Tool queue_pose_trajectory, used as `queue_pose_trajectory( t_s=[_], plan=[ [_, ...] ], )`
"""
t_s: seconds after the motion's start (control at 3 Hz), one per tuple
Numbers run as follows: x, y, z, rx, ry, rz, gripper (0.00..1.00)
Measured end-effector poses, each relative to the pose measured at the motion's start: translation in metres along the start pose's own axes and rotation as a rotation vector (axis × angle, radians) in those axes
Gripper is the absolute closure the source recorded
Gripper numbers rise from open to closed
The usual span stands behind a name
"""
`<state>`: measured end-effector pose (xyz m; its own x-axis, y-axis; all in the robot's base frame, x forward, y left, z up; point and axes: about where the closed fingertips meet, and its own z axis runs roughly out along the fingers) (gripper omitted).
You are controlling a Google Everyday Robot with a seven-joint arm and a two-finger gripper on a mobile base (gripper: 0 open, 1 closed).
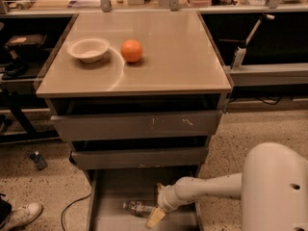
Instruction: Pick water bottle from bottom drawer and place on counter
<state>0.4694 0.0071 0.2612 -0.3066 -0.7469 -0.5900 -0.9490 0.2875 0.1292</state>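
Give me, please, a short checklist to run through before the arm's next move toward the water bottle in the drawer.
1. Is the bottom drawer pulled out: ok, its floor shows.
2. Is the water bottle reachable: ok, it lies on its side on the drawer floor.
3. Is the gripper down in the drawer at the bottle's right end: ok.
4. Is the bottle gripped: not yet.
5. Is there a landing spot on the counter: ok, bare surface right of the bowl and the orange.
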Motion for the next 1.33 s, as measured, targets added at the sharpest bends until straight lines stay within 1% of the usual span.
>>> queue_pose_trajectory(
  t_s=[0.33, 0.67, 1.0, 1.33],
  plan=[
    [0.017, -0.008, 0.039, -0.005, -0.050, 0.031, 0.00],
    [0.026, -0.012, 0.067, -0.008, -0.079, 0.041, 0.00],
    [0.030, -0.016, 0.088, -0.016, -0.089, 0.035, 0.00],
    [0.031, -0.025, 0.105, -0.026, -0.090, 0.015, 0.00]
  ],
)
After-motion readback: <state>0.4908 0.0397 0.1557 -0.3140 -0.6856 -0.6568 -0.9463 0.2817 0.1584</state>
